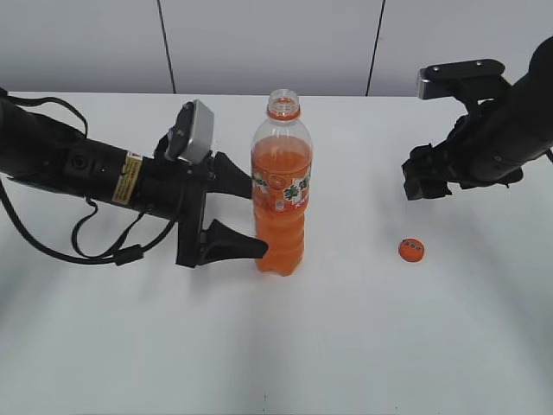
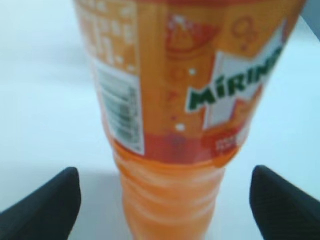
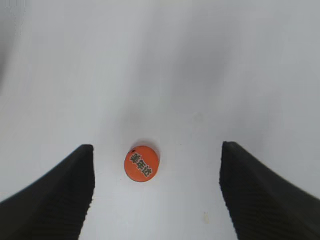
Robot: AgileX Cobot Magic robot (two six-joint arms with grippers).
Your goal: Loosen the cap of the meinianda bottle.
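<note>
Cap off: small orange plastic cap [image 1: 412, 250] lies lower right; both grippers [image 1: 246, 210] [image 3: 156, 192] open, tall orange-drink bottle [image 1: 281, 194] centre; retract gently.

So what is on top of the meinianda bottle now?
Nothing: the meinianda bottle has a bare, open neck above its orange ring. The cap lies flat on the table, to the right. The underside of the cap is hidden.

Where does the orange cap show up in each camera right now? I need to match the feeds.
Exterior view: the cap lies on the white table, right of the bottle.
Left wrist view: not in it.
Right wrist view: cap lies low centre, between the open fingers.
Shared landmark: the white table.
</note>
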